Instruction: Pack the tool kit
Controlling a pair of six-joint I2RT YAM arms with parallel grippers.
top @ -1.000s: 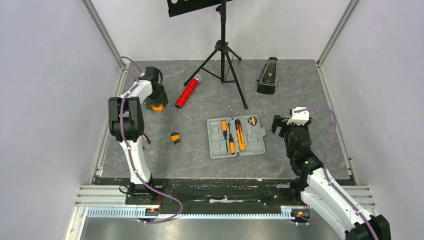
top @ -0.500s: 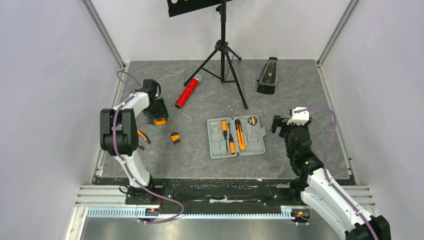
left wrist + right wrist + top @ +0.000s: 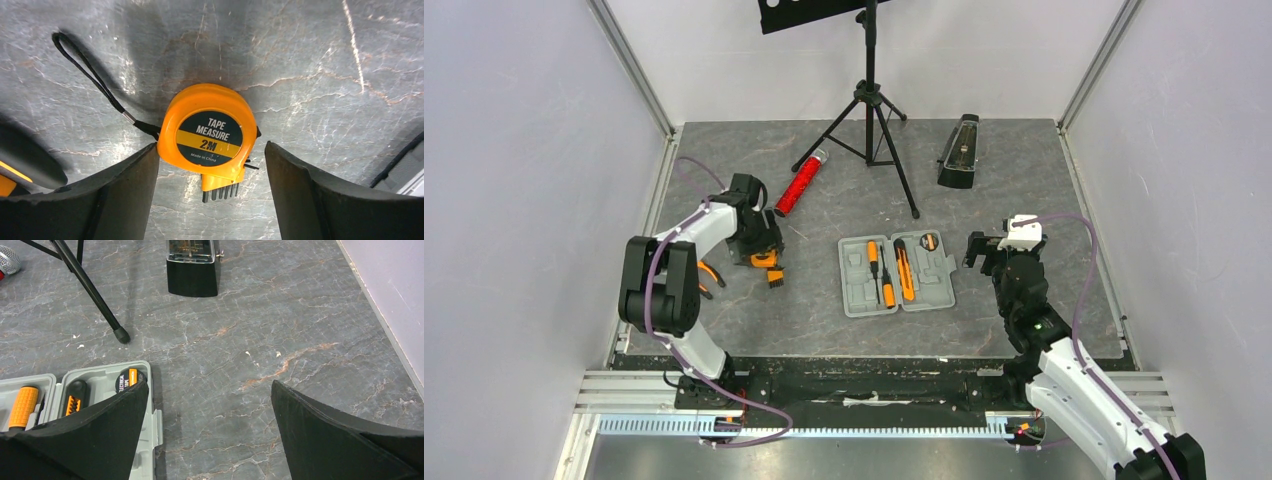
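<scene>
Top view: the open case [image 3: 897, 275] lies mid-table, nearer the front edge, with the left gripper [image 3: 767, 264] to its left and the right gripper [image 3: 977, 250] at its right end.
Left wrist: the jaws are spread and straddle the tape measure [image 3: 207, 134] without clamping it.
Right wrist: the jaws are wide and empty beside the case [image 3: 156, 426].

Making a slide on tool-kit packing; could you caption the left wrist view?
Orange tape measure between the open fingers of the left gripper, over the grey table, black strap trailing left.
</scene>
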